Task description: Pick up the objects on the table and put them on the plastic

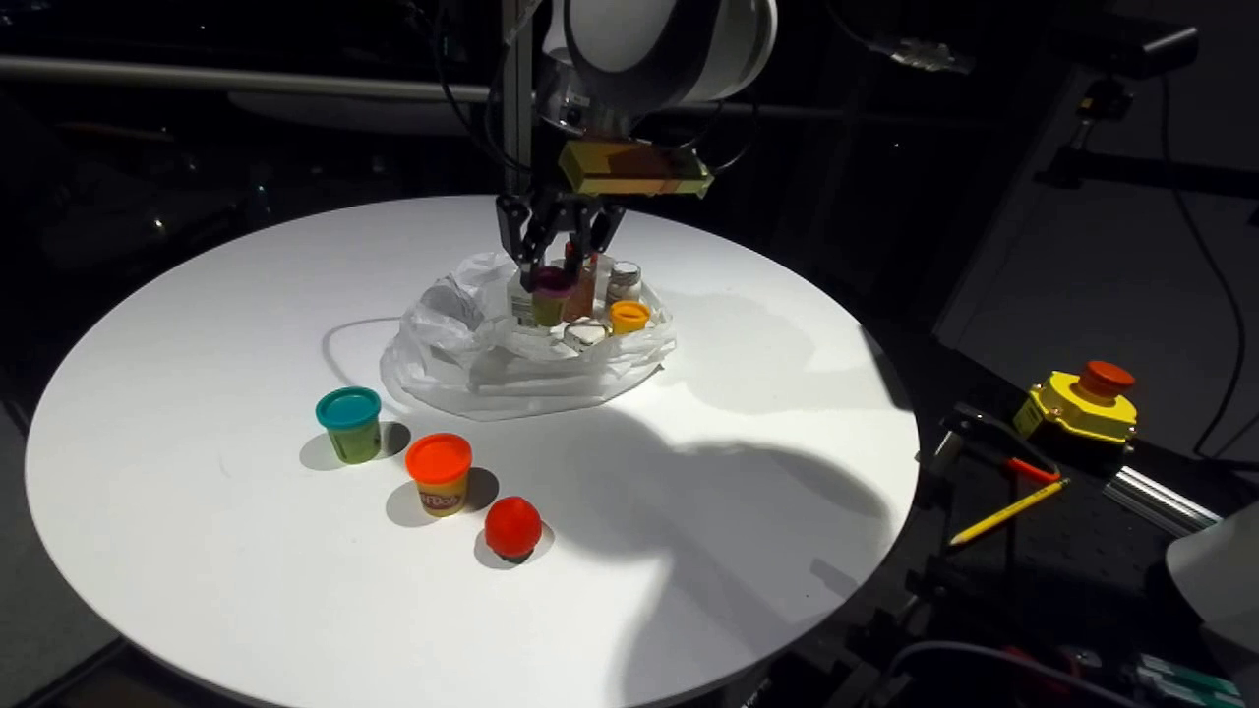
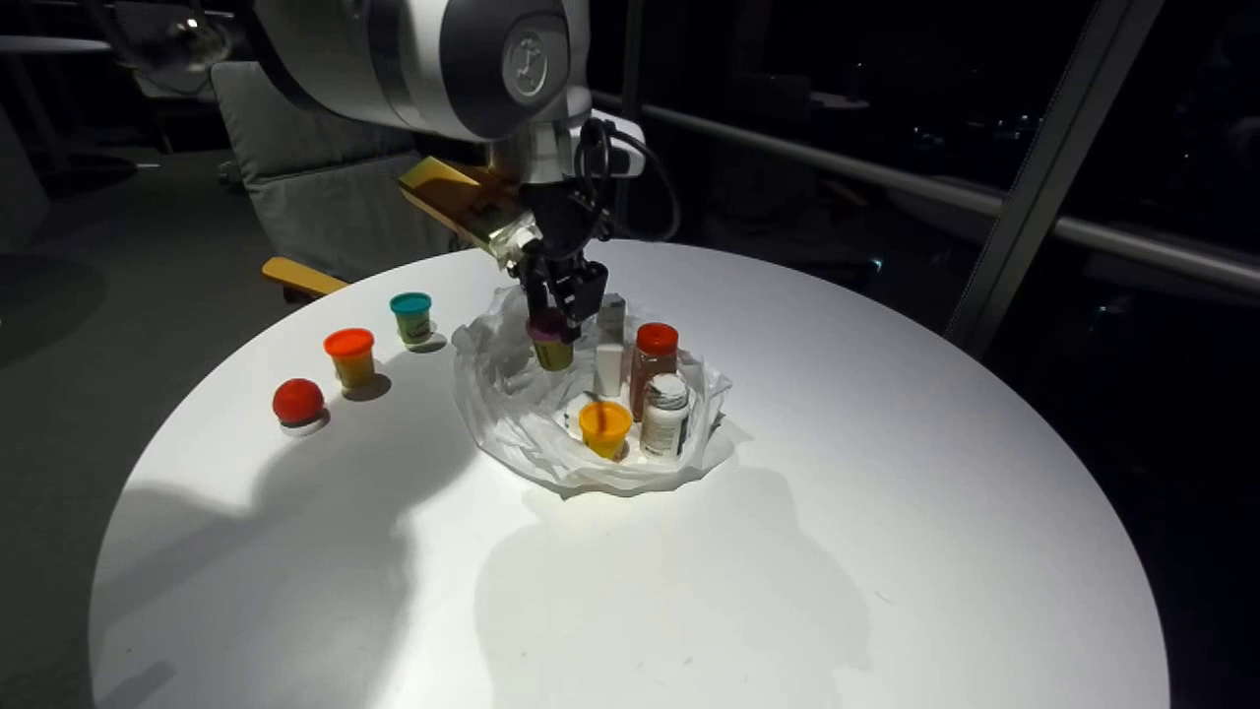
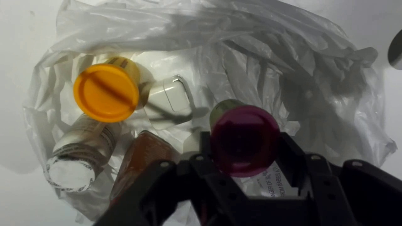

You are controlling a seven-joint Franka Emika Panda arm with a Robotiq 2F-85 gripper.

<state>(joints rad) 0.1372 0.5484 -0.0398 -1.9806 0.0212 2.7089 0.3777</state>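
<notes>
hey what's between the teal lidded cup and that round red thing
An orange-lidded cup stands between the teal-lidded cup and the round red thing; both exterior views show it.

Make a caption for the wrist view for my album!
The gripper holds a purple-lidded cup, crinkly plastic beneath, with an orange-lidded cup standing nearby.

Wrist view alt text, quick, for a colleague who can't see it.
Dark fingers hold a purple-lidded cup, with wrinkled whitish plastic below. Left of it in the picture: an orange-lidded cup, boxy white item, white bottle and reddish-brown bottle.
</notes>
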